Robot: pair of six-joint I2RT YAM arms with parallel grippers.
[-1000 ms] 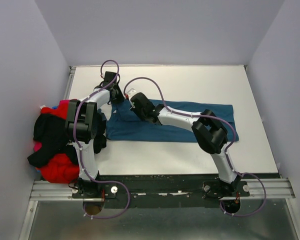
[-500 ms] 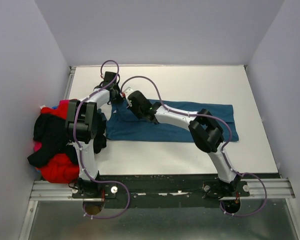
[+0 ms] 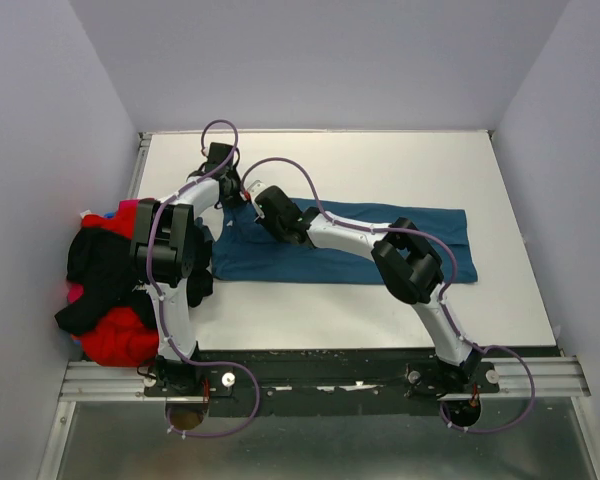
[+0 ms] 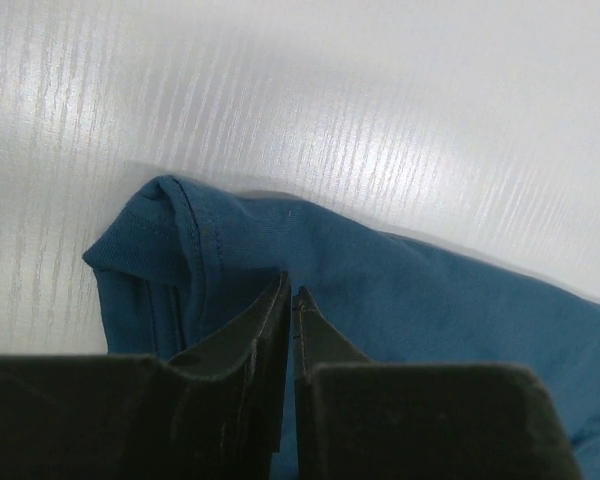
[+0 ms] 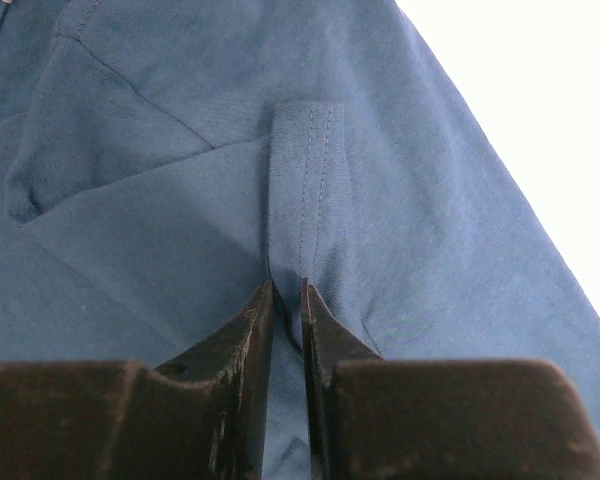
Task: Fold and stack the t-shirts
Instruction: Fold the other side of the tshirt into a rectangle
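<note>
The teal-blue t-shirt (image 3: pixel 280 262) lies flat on the white table as a long band. My left gripper (image 3: pixel 242 202) is at its far left corner, shut on the cloth; in the left wrist view the jaws (image 4: pixel 291 290) pinch the shirt (image 4: pixel 430 290) beside a hemmed corner (image 4: pixel 145 235). My right gripper (image 3: pixel 265 198) is close beside it, shut on a raised hemmed fold (image 5: pixel 308 180) of the same shirt (image 5: pixel 160 210), with the gripper (image 5: pixel 285 287) low on the cloth. Red (image 3: pixel 115 335), black (image 3: pixel 100 265) and magenta (image 3: pixel 73 296) shirts lie heaped at the left edge.
The heap of shirts hangs off the table's left edge beside the left arm's elbow (image 3: pixel 165 250). The right arm (image 3: pixel 410 262) lies across the teal shirt. White table (image 3: pixel 380 165) shows behind the shirt, and a strip (image 3: pixel 380 310) in front of it.
My right arm's elbow and wrist have shifted a little to the left, bringing the right gripper closer to the left one. The left arm and the heap have not moved.
</note>
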